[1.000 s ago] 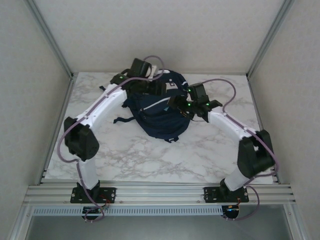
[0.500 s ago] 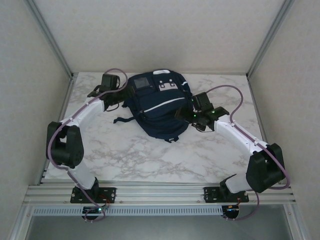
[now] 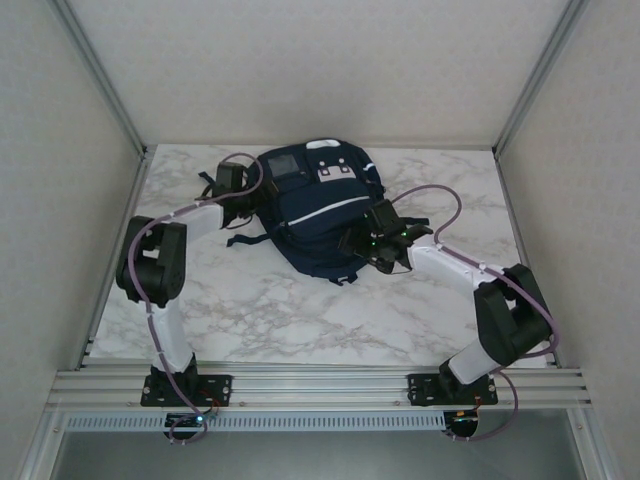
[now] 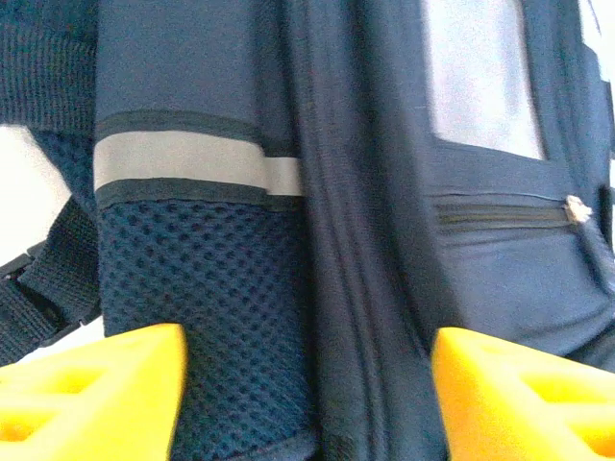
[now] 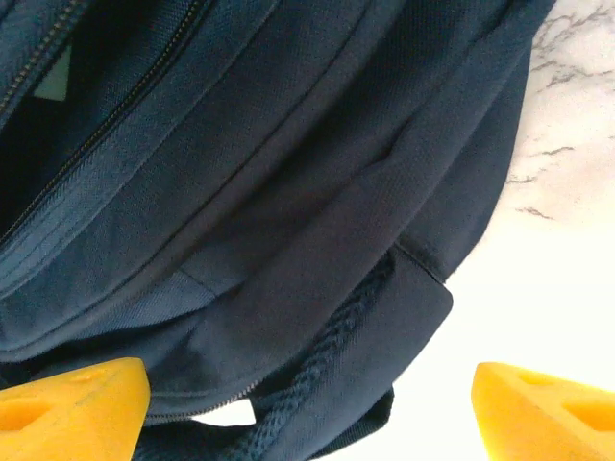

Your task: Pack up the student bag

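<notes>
Now the student bag (image 3: 312, 215) lies flat, front up, by the far edge of the worktop (image 3: 300, 320). The left gripper (image 4: 307, 384) and right gripper (image 5: 307, 403) have dropped to its flanks, fingers spread, gripping nothing, likely repositioning. Its contents are hidden.

White marble table (image 3: 300, 320) — grey aluminium frame (image 3: 320, 385)

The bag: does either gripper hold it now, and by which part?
Nothing is held. The left gripper is open at the side of the bag; the right gripper is open at its other side.
</notes>
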Controlling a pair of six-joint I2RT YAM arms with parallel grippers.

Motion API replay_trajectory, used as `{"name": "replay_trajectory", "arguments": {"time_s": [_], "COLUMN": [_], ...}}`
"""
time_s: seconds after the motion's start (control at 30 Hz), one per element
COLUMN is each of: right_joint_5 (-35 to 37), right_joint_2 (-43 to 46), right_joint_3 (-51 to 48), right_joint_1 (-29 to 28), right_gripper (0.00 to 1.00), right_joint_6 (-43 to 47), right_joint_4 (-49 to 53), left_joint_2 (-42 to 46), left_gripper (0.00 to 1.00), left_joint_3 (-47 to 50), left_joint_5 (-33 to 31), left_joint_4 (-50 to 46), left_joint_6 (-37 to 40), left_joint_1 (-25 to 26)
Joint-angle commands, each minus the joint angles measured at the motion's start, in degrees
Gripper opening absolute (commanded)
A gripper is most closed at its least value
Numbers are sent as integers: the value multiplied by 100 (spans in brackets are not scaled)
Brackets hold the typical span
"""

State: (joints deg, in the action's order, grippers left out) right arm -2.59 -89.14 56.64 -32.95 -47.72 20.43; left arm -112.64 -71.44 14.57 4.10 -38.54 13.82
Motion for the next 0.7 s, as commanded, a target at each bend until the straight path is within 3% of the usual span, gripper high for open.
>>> {"name": "replay_trajectory", "arguments": {"time_s": [0.0,0.1,0.13,0.37,0.67], "right_joint_5": [138,433,521,740,850], "right_joint_2": [-246,-437,-484,-1058,-1695], "right_joint_3": [31,242,303,1030,2116], "right_joint_1": [-36,-6,16,451,968], "right_gripper": [78,72,72,62,61], "right_joint_6": [-178,-168,-143,320,894], "right_joint_4": [-412,-275,-230,110,607], "left_joint_2": [-400,-633,-632,275,1591], "left_gripper": [46,2,0,0,0], "left_joint_3": [-103,-191,-146,882,1891], "left_joint_5": [56,244,315,380,-217], "left_joint_4": [118,62,94,336,575], "left_joint_6": [-106,-95,-117,-250,-851], "left_joint_1": [52,55,67,401,1191]}}
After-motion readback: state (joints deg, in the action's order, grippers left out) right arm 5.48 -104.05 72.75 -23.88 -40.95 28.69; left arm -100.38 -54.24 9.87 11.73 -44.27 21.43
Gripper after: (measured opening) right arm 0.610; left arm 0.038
